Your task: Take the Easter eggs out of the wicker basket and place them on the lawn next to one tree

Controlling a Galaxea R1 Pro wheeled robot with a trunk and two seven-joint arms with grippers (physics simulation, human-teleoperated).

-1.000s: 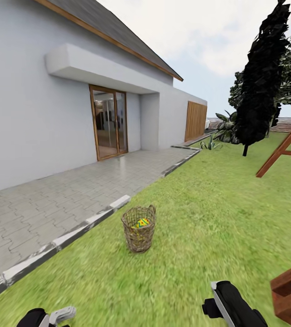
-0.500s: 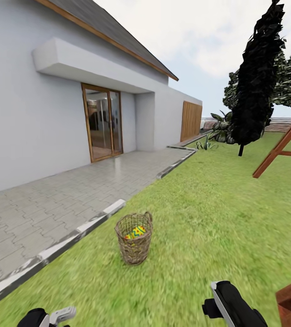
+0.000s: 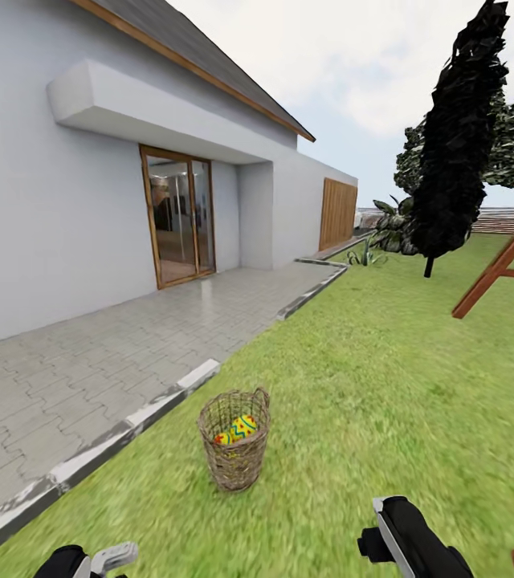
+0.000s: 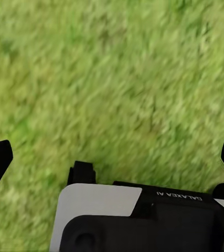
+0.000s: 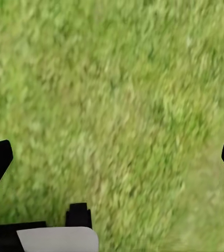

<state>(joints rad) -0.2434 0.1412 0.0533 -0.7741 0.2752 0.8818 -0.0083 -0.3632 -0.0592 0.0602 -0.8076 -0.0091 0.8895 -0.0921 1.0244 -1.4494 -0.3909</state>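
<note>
Nearer now, woven oval wicker basket holds patterned Easter eggs; both fingers splayed.

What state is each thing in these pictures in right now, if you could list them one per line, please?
wicker basket: upright on the lawn, beside the paving kerb.
Easter eggs: inside the basket; the count is unclear.
left gripper: open, empty, over grass.
right gripper: open, empty, over grass.
glass door: looks shut.
black conifer: upright, far across the lawn.
</note>
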